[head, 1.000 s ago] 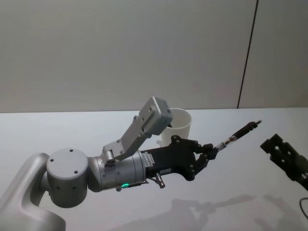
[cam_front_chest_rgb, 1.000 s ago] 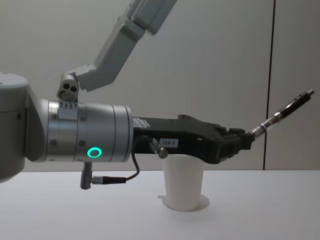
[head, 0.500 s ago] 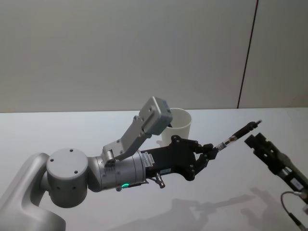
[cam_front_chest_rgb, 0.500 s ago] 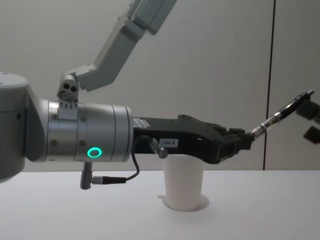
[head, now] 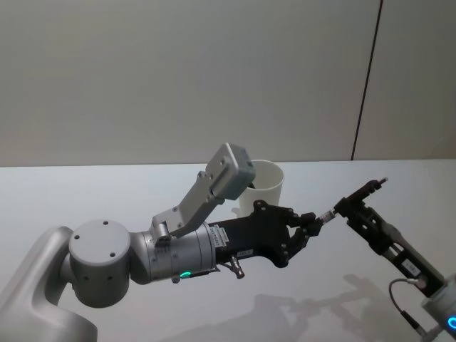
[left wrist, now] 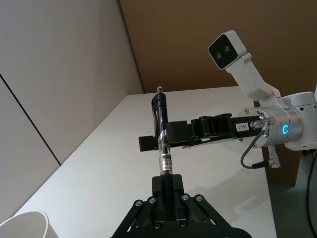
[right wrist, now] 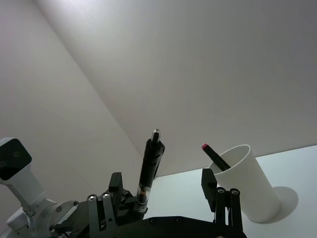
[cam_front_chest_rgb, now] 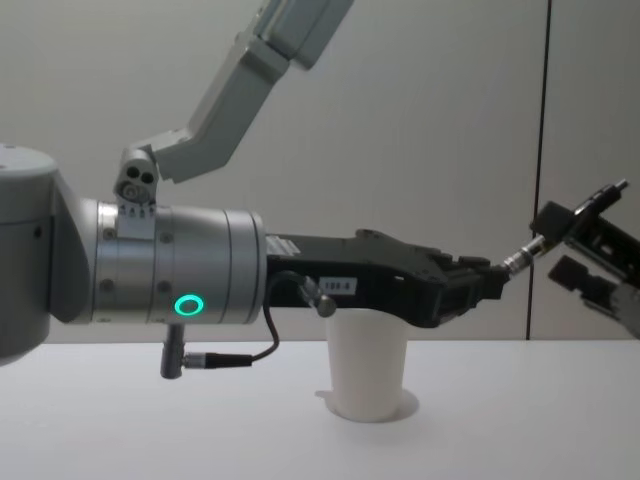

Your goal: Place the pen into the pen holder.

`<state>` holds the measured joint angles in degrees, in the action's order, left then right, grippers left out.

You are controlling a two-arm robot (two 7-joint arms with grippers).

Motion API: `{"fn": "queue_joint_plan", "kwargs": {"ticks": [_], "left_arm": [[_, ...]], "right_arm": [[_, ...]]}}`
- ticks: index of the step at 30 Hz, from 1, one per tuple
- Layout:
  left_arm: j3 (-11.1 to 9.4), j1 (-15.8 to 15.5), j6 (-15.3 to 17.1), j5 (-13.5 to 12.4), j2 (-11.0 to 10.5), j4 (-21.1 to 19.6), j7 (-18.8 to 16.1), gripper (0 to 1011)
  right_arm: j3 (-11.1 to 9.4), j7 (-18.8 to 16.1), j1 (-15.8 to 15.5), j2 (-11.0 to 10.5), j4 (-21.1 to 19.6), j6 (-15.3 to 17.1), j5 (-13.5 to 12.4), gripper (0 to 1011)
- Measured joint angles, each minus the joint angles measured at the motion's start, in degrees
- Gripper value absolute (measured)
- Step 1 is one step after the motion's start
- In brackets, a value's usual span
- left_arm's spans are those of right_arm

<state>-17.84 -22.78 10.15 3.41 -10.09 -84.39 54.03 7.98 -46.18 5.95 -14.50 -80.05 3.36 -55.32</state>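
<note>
- white pen holder (head: 269, 187), where is it?
- upright on the table (head: 107, 192), beyond my left hand (head: 311, 222), which is clamped on the pen (head: 329, 212) at its lower end, slanting up in the air.
- and the right hand (head: 356, 199)?
- my fingers are spread, one either side of the pen's upper part.

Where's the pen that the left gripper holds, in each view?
Head view: pen right of centre, slanting.
Chest view: pen near right edge.
Left wrist view: pen at centre, in left gripper.
Right wrist view: pen near centre, inside open right gripper.
Shared landmark: white pen holder.
</note>
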Motion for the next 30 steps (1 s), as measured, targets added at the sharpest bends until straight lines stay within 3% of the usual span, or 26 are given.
{"fn": "queue_joint_plan", "kwargs": {"ticks": [14,30], "left_arm": [[0.00,0.00,0.00,0.00,0.00,0.00,0.00,127],[0.00,0.00,0.00,0.00,0.00,0.00,0.00,129]], "right_arm": [[1.51,-0.60,1.60,1.05,1.08,0.10,-0.12,1001],[1.65,-0.94,1.55,0.55,0.77,-1.13,-1.38,1001]]}}
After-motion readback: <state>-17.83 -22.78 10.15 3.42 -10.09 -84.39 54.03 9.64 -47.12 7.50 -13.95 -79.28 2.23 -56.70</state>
